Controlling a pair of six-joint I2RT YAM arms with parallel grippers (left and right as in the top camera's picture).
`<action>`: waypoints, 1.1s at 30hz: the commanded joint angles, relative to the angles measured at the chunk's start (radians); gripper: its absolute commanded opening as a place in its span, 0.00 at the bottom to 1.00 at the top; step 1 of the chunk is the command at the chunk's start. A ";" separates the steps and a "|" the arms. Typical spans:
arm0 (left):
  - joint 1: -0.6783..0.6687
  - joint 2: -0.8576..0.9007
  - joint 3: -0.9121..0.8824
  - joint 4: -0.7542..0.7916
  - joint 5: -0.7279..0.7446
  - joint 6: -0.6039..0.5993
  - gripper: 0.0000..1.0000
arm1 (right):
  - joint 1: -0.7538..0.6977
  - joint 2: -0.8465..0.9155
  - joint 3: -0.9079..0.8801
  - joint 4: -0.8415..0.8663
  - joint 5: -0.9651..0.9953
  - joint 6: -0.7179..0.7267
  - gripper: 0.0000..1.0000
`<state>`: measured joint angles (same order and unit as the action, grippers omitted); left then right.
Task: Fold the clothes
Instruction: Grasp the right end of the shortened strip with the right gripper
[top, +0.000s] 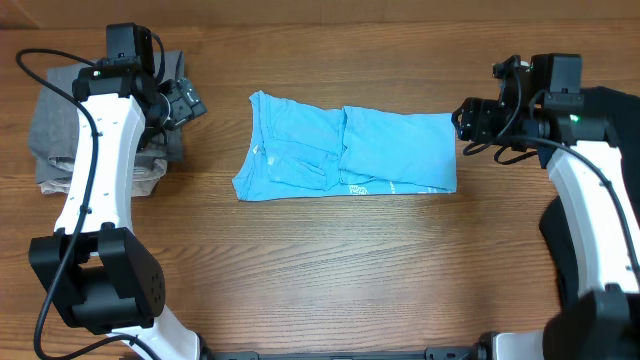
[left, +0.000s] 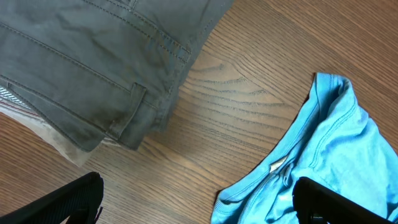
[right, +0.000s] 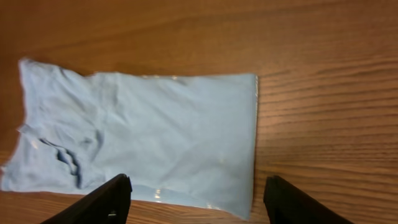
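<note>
The light blue T-shirt (top: 345, 152) lies folded into a long rectangle at the middle of the table, with pale lettering along its near edge. My right gripper (top: 466, 120) hovers just off the shirt's right edge. In the right wrist view it (right: 198, 200) stands open, and the shirt (right: 143, 134) lies flat below and ahead of its fingers (right: 102, 202). My left gripper (top: 186, 101) is open beside the clothes pile at the left. In the left wrist view it (left: 199, 208) is above bare wood, with the shirt's collar end (left: 323, 162) by its right finger (left: 329, 202).
A stack of grey trousers (top: 60, 125) (left: 93, 62) over a beige garment (left: 59, 142) lies at the table's left end, under the left arm. Bare wood separates the stack from the shirt.
</note>
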<state>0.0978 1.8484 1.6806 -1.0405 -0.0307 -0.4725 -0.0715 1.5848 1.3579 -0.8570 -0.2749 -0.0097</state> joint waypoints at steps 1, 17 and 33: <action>-0.006 -0.025 0.023 0.001 -0.002 -0.011 1.00 | -0.010 0.066 -0.017 0.003 -0.024 -0.104 0.74; -0.006 -0.025 0.023 0.002 -0.002 -0.011 1.00 | -0.008 0.231 -0.058 0.042 0.005 -0.103 0.63; -0.006 -0.025 0.023 0.001 -0.002 -0.011 1.00 | -0.010 0.393 -0.094 0.203 0.035 -0.039 0.49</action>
<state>0.0978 1.8484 1.6806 -1.0405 -0.0303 -0.4725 -0.0776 1.9606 1.2671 -0.6662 -0.2462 -0.0692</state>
